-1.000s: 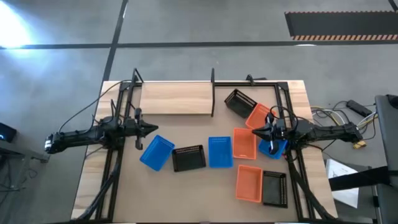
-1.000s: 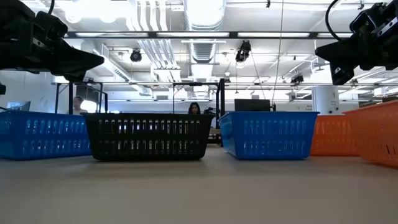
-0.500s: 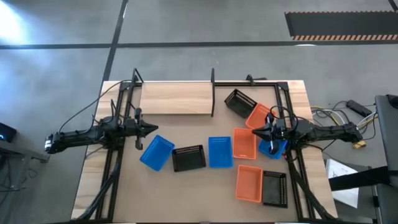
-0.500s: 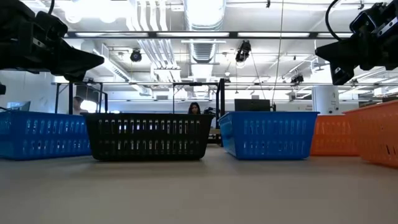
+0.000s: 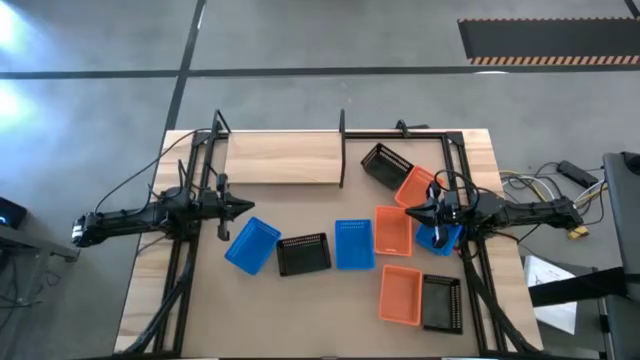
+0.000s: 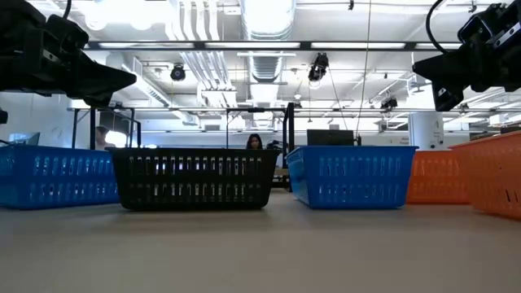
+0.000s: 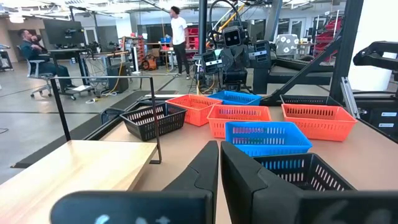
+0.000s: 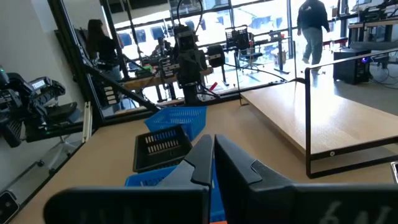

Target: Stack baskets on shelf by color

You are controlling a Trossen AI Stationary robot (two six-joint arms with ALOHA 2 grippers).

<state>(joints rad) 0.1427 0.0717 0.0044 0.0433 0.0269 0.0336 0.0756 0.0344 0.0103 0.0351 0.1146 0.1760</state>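
1. Nine perforated plastic baskets are lying scattered across the brown table, none of them on the shelf, a pale wooden board framed by thin black uprights at the table's far edge.
2. Near the middle, a blue basket, a black basket and a second blue basket are sitting almost in a row, open side up, the first turned at an angle.
3. To the right, an orange basket is lying just beside the second blue one, with another orange basket and a black one side by side nearer the front edge.
4. Toward the shelf's right end, a black basket is sitting askew, with a tilted orange basket touching it.
5. The ninth, blue basket is showing only partly beneath the right arm.
6. The left gripper is hovering above the table just left of the angled blue basket, fingers pressed together and holding nothing, as the left wrist view shows.
7. The right gripper is hanging over the cluster of orange baskets, its fingers likewise closed to a narrow slit on nothing.
8. In the low view, the slotted walls of the black and blue baskets are standing upright on the tabletop, both grippers raised clear above them.
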